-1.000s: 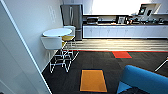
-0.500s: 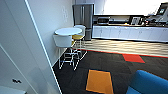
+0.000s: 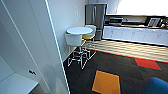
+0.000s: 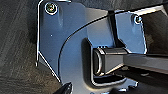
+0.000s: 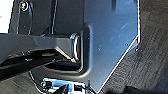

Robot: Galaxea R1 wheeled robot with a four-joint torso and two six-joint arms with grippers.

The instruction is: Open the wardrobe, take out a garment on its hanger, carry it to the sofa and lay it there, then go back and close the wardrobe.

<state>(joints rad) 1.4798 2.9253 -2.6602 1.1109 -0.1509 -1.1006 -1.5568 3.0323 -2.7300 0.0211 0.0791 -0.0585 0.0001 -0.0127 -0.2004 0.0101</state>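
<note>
White wall panels (image 3: 30, 37) take up the near left of the head view, with a pale ledge (image 3: 15, 86) low in the corner. Beyond them a round white table (image 3: 79, 30) stands against the wall, with a white stool (image 3: 74, 41) in front of it and a yellow-seated one (image 3: 88, 37) just behind. Dark carpet (image 3: 117, 67) covers the floor, set with an orange tile (image 3: 106, 82) and a red tile (image 3: 147, 63); farther back lies a lighter striped floor. A steel fridge (image 3: 96, 17) and a long run of white kitchen cabinets (image 3: 136, 35) line the far wall. At the lower right corner, a rounded bright blue edge of the sofa (image 3: 156, 86) shows. The left wrist view gives the robot's dark plate and jointed bar over dark carpet; I cannot tell how the left end effector stands. The right wrist view gives the same plate and bar above carpet, and the right end effector is open.
</note>
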